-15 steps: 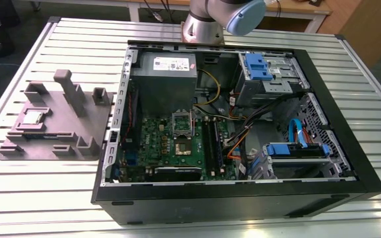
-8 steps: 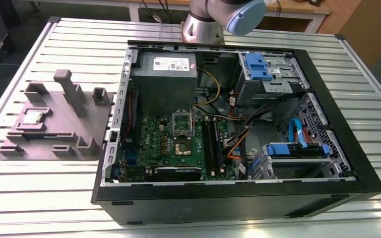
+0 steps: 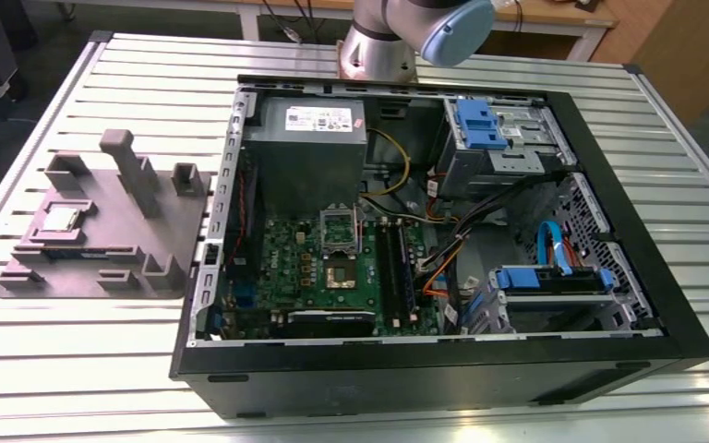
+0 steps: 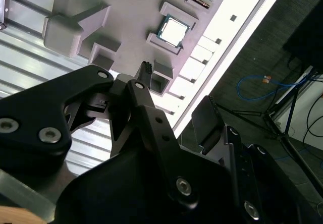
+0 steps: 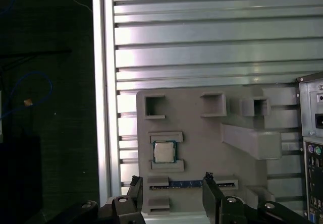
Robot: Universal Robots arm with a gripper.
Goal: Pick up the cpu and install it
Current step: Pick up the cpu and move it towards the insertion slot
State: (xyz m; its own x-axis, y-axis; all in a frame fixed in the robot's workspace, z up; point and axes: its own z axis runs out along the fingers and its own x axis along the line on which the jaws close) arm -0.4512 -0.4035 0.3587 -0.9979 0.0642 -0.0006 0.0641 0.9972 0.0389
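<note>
Currently the jaws hang part open and empty above the tray (image 5: 202, 143); a clean pick needs them centred on the cpu (image 5: 164, 152), square to its edges.

Grey moulded tray (image 3: 145, 231) beside open computer case (image 3: 453, 369) on slatted metal table (image 3: 84, 369)

**Arm hardware: appearance**

Arm (image 3: 377, 51) is showing a silver-grey cylindrical joint housing and wearing a pale blue round cap (image 3: 453, 32). Gripper (image 4: 174, 90) is presenting broad, rounded matte black linkage bars, carrying silver screw heads (image 4: 49, 134) at the pivots. Its fingertips (image 4: 146, 66) are looking narrow and ridged.
</note>
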